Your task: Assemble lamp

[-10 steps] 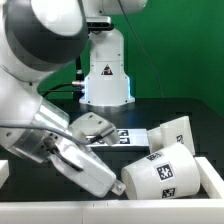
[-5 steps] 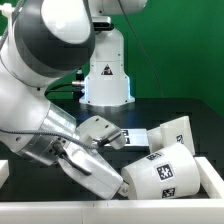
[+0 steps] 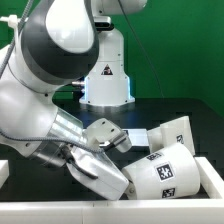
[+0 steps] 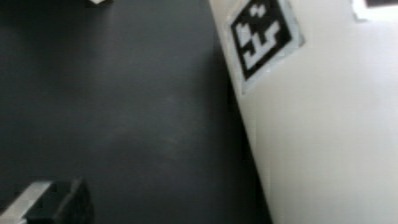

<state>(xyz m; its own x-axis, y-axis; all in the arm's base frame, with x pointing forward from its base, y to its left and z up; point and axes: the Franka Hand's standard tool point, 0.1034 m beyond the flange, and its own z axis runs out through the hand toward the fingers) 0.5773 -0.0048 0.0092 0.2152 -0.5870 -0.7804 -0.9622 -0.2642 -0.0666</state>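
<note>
Hovering the claw (image 3: 118,181) (spread) close beside the shade (image 3: 166,174); risking knocking it rolling across the surface (image 3: 176,108).

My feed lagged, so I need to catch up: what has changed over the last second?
The arm swung toward the exterior view's right, and its lower end edged closer to the shade. Nothing was visibly taken hold of or let go. The shade, the other white part and the marker board stayed put.
</note>
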